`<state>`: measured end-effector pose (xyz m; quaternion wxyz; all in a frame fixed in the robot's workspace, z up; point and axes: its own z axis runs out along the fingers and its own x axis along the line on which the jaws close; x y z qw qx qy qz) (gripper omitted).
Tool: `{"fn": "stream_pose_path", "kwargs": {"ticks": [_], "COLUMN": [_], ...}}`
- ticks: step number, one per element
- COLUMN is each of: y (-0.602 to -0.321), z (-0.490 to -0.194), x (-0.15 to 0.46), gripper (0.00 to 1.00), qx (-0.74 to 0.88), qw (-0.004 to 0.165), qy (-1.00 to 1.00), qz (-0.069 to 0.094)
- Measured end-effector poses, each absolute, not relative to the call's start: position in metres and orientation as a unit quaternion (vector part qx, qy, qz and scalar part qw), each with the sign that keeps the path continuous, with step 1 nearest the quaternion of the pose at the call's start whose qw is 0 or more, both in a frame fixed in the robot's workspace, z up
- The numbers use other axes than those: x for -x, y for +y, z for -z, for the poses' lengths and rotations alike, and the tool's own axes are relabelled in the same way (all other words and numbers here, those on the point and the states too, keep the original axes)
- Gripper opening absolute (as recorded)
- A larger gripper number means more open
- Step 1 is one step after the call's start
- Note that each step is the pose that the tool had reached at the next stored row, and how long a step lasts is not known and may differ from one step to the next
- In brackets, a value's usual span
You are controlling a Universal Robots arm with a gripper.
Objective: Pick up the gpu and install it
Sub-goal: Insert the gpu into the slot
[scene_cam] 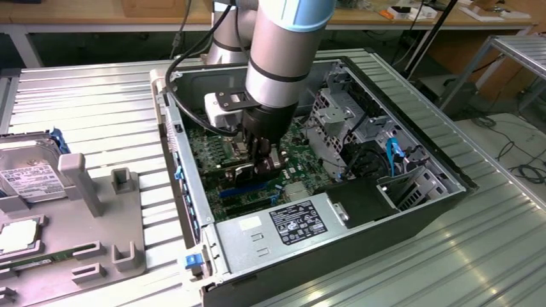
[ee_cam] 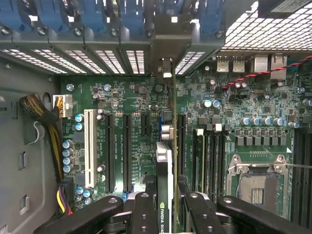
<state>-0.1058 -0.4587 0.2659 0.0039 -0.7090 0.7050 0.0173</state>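
Black jaws clamped on gpu, card edge-on above motherboard slots inside computer case.

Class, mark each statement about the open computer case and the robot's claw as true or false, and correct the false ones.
1. The claw grips the gpu edge-on over the motherboard. True.
2. The gpu lies on the grey holder outside the case. False: it is inside the case, in the claw.
3. The processor socket has a cooler mounted. False: it is bare.
4. A hard drive sits at the exterior view's left. True.
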Motion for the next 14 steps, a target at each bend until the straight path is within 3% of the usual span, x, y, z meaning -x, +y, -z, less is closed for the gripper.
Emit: {"fn": "stream_pose_path", "kwargs": {"ticks": [14], "y": [-0.4610], "z": [-0.2658], "x": [0.1058], "gripper": [0.27], "qx": [0.708], "qw": [0.004], "qy": [0.706], "qz": [-0.017]}}
